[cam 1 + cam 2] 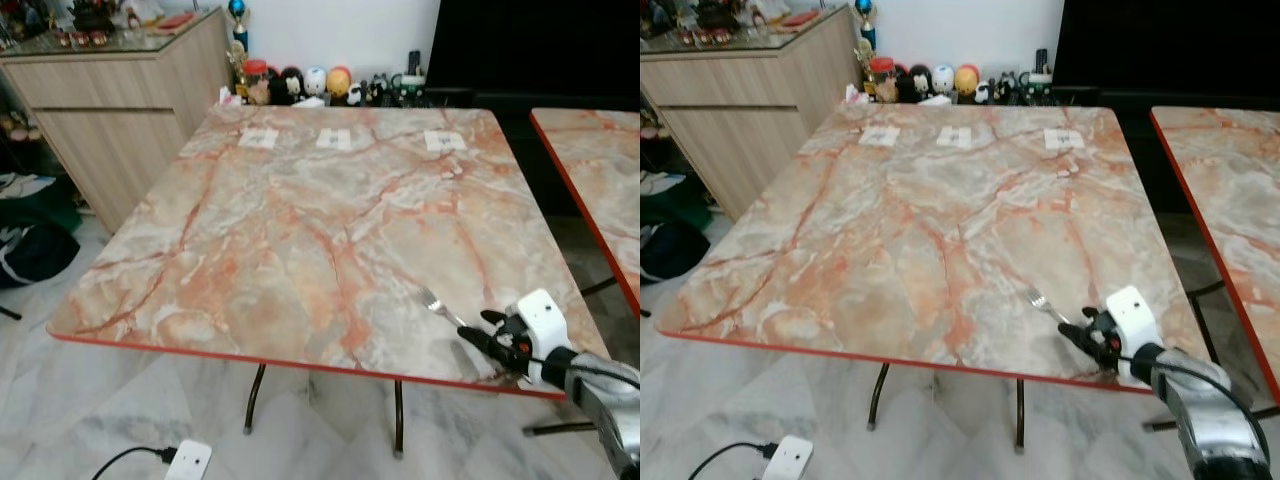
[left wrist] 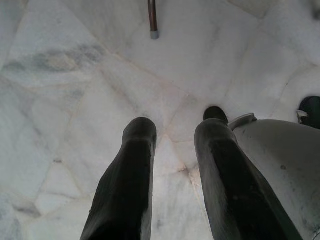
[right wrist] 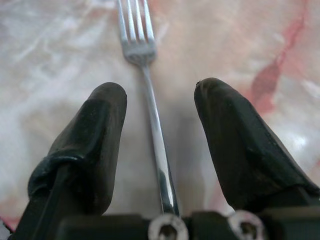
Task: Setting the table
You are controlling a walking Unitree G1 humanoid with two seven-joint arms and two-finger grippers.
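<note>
Right gripper (image 3: 159, 107) open, black fingers straddling slim silver metal fork (image 3: 150, 100); fork lies flat, not yet picked up, at marble table's (image 1: 300, 230) five o'clock edge.

Left gripper (image 2: 175, 145) parted, idle over floor.

Surface (image 1: 300, 230): beige-grey marble pattern, orange-red veins, red edge. Fork (image 3: 150, 110): shiny silver. Right gripper (image 3: 160, 92): black fingers (image 3: 90, 135), white housing, silver arm. Floor (image 2: 75, 75): white marble with grey streaks. Cabinet (image 1: 110, 110): light wood grain.
</note>
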